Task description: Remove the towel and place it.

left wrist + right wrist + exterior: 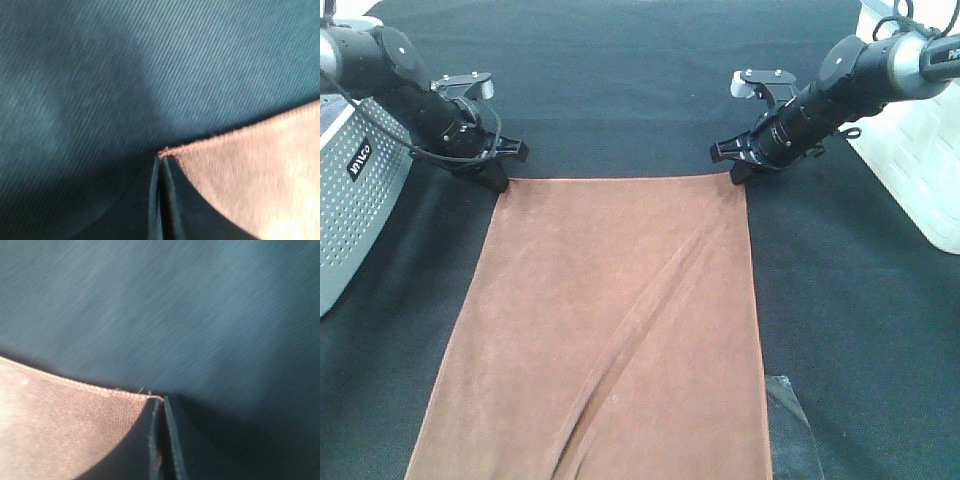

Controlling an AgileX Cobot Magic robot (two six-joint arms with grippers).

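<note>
The rust-brown towel (620,320) lies flat on the black table cloth (640,80), running from mid-table to the near edge, with a long diagonal crease across it. My left gripper (498,183) sits at its far left corner. The left wrist view shows the jaws pressed together (161,159) with the hemmed corner of the towel (260,170) pinched at their tip. My right gripper (735,175) is at the far right corner. Its jaws meet (161,401) on the stitched corner of the towel (65,420) in the right wrist view.
A grey perforated basket (350,200) stands at the left edge, close behind the left arm. A white container (920,160) stands at the right edge. A small dark glossy patch (790,420) lies beside the towel's near right side.
</note>
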